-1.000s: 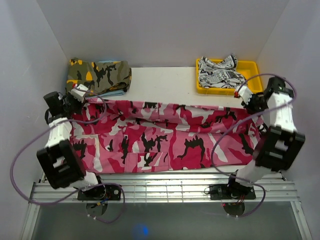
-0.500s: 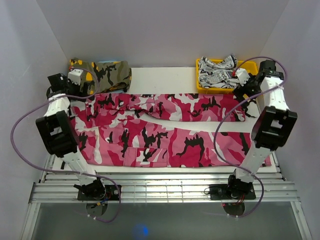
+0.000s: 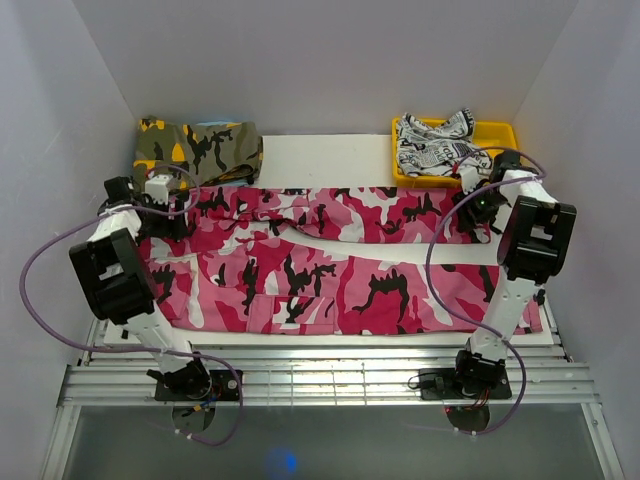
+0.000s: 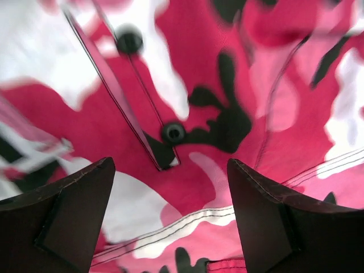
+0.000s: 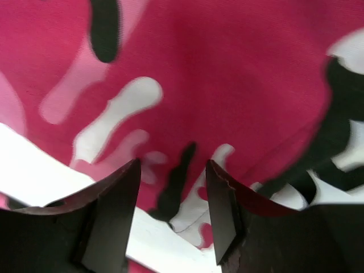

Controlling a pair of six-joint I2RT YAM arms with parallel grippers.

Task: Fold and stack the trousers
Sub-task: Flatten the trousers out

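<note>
The trousers (image 3: 330, 260), in pink, white and black camouflage print, lie spread flat across the table from left to right, with one long fold along the back half. My left gripper (image 3: 162, 198) sits low over their far left end. In the left wrist view it (image 4: 170, 168) stands open, fingers wide apart above cloth (image 4: 199, 85) with two black buttons, holding nothing. My right gripper (image 3: 477, 205) is over the far right end. In the right wrist view it (image 5: 173, 168) is open with a narrower gap, above the cloth's edge (image 5: 187, 68) and a strip of white table.
An olive-and-orange camouflage garment (image 3: 200, 150) lies folded at the back left. A yellow tray (image 3: 503, 135) at the back right holds a white garment with black print (image 3: 435, 145). Bare white table (image 3: 320, 160) shows between them. A metal rail (image 3: 320, 380) runs along the near edge.
Both grippers let go of the trousers' lifted far edge, which they had carried toward the back. The cloth now lies flat, and both grippers have come down over its ends.
</note>
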